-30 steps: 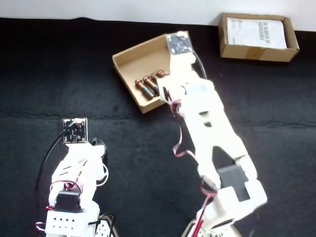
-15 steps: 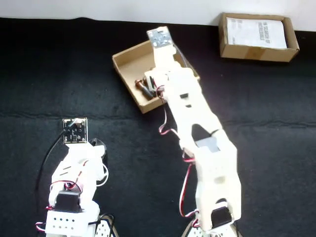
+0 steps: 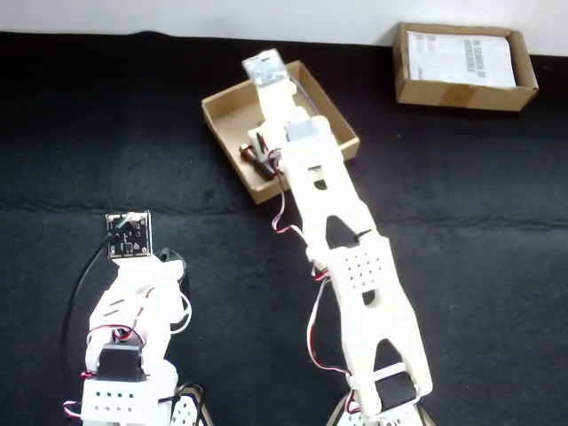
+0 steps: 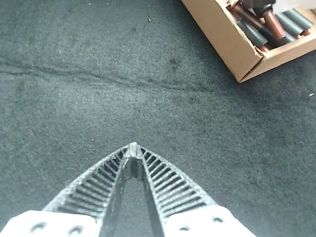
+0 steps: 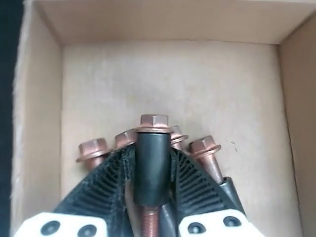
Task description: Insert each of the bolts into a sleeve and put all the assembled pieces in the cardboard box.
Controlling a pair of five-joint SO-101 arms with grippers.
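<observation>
Several assembled pieces (image 5: 205,148) lay on the floor of the cardboard box (image 5: 163,22), and above them the right gripper (image 5: 152,149) clamped one more, a bolt (image 5: 154,121) seated in a black sleeve (image 5: 152,170). The left gripper (image 4: 132,148) sat closed and empty over the dark table (image 4: 74,74), apart from the box.

In the high view the right arm (image 3: 319,177) covers the middle of the cardboard box (image 3: 222,111) and most of its contents. The fingers (image 5: 111,182) of the right gripper (image 5: 152,150) hide the shafts of the bolts (image 5: 92,147) behind them. The held piece (image 5: 152,168) runs off the picture's edge.
</observation>
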